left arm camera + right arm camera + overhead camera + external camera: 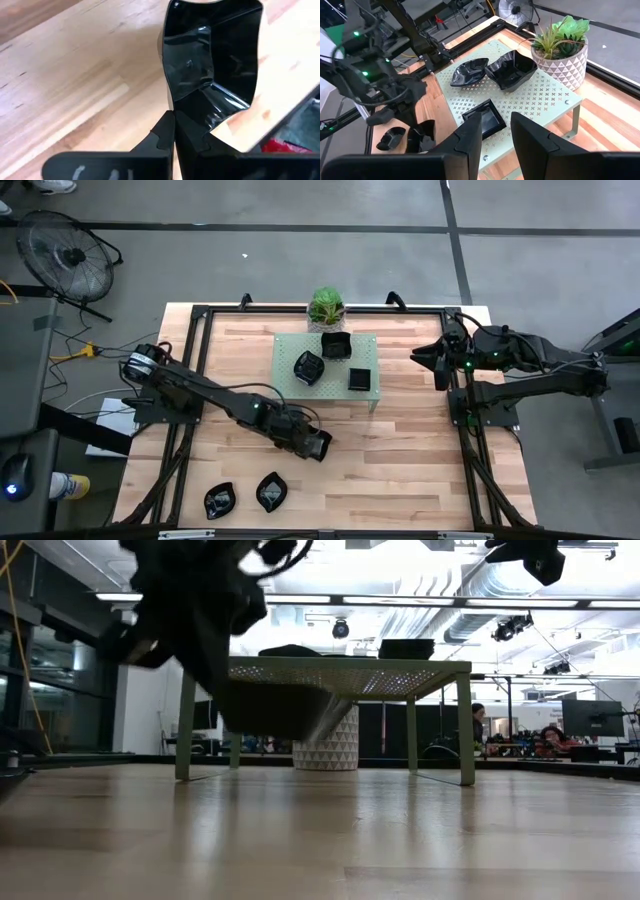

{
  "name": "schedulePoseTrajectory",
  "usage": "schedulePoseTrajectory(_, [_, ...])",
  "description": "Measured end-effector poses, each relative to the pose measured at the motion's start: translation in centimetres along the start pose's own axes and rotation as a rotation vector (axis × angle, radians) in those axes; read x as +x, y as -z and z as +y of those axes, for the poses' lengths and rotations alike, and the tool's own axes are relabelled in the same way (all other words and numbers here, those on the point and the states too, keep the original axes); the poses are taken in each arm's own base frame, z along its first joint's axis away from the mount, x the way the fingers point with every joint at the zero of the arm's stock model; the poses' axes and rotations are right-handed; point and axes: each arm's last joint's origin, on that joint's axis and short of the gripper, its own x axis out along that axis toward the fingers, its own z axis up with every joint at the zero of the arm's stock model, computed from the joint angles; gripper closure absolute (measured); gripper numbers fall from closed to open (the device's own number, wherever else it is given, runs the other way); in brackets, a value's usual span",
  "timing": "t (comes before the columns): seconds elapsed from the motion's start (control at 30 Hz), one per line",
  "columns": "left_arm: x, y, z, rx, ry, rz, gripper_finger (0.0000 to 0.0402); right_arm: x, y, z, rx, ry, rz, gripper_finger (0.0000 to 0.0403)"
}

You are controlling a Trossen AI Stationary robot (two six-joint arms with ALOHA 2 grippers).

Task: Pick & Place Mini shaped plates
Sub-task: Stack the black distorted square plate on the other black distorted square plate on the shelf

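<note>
Up close, my left claw (pixel 174 131) is pinched tight on the rim of a glossy black square-walled mini plate (pixel 212 65), lifted over the table (pixel 400 460) just in front of the pale green perforated rack (pixel 285 360). From table height the plate is only a dark blur, perhaps tilted. Three more black plates (pixel 510 70) sit on the rack beside the potted plant (pixel 326 307); two leaf-like plates (pixel 271 491) lie near the table's front edge. My right claw (pixel 496 131) hangs partly open and empty at the right rear.
</note>
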Motion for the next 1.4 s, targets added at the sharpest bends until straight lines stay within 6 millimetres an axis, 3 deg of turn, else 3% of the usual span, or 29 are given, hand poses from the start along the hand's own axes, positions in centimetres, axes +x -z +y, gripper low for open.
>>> schedulePoseTrajectory(0.43, [-7.2,0.9,-6.2,0.186,0.110,0.036,0.0401,0.0,-0.1,0.0,0.014,-0.005,-0.011,0.0304])
schedulePoseTrajectory(0.77, [-12.8,0.8,-9.2,0.315,0.204,-0.103,0.0401,0.0,-0.3,0.1,0.019,-0.013,-0.034,0.0304])
schedulePoseTrajectory(0.93, [-14.8,-0.1,-9.8,0.354,0.163,-0.354,0.0401,0.0,-0.7,0.3,0.021,-0.032,-0.073,0.0304])
schedulePoseTrajectory(1.2, [-16.4,-1.6,-9.6,0.294,-0.078,-0.970,0.0401,0.5,-2.0,1.2,-0.040,-0.093,-0.192,0.0304])
schedulePoseTrajectory(1.4, [-17.0,-3.4,-9.2,0.311,-0.260,-1.177,0.0401,2.4,-3.4,2.4,-0.112,-0.131,-0.297,0.0304])
